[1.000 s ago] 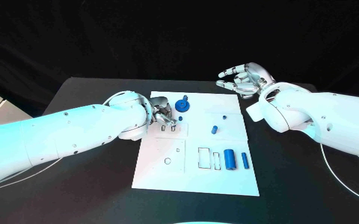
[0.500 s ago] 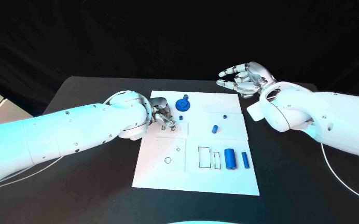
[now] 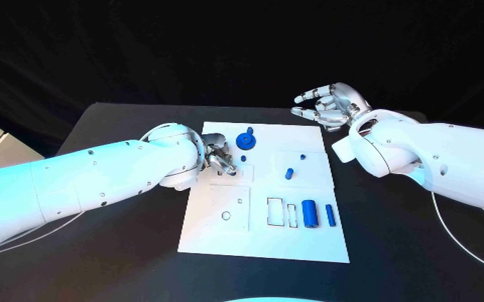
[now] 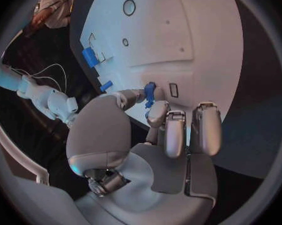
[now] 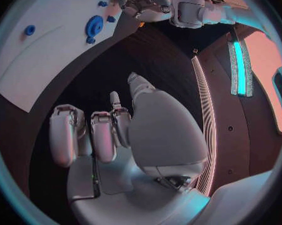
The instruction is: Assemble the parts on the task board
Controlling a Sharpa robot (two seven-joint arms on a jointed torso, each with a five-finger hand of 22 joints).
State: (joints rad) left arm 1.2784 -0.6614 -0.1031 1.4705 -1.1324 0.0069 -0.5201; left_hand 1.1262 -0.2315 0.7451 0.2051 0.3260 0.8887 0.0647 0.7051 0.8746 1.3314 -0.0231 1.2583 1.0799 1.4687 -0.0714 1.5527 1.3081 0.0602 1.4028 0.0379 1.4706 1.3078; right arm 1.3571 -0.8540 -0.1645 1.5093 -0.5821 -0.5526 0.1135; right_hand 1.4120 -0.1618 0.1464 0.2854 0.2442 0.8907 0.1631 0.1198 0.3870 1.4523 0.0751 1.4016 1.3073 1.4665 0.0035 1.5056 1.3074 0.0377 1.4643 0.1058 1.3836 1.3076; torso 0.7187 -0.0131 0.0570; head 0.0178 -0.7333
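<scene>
- Head view: white rectangular task board [image 3: 264, 242] lying flat mid-table on the matte black table [image 3: 121, 260], backed by black curtain. Silver left hand [image 3: 218, 157] lowered over the board's far-left part, fingers bunched together; from here cannot tell whether anything sits between them. Round blue gear-like part [image 3: 246, 140] standing just beyond that hand; small blue peg [image 3: 289, 173] lying toward the board's middle; two blue cylinders [image 3: 310, 214] parked near the board's right edge beside rectangular slots, probably awaiting their turn. Silver right hand [image 3: 331, 106] raised off the board past its far-right corner, fingers spread and curled around nothing, likely kept clear so as not to crowd the work.
- Left wrist view: left hand's fingertips [image 4: 155, 111] pinching a small blue part [image 4: 150, 91] just above the board, next to a small rectangular slot [image 4: 173, 89] — seemingly lining up for insertion.
- Right wrist view: right hand [image 5: 109, 130] loose, grasping nothing, hovering over bare black table beside the board; gear-like part visible on the board beyond.
</scene>
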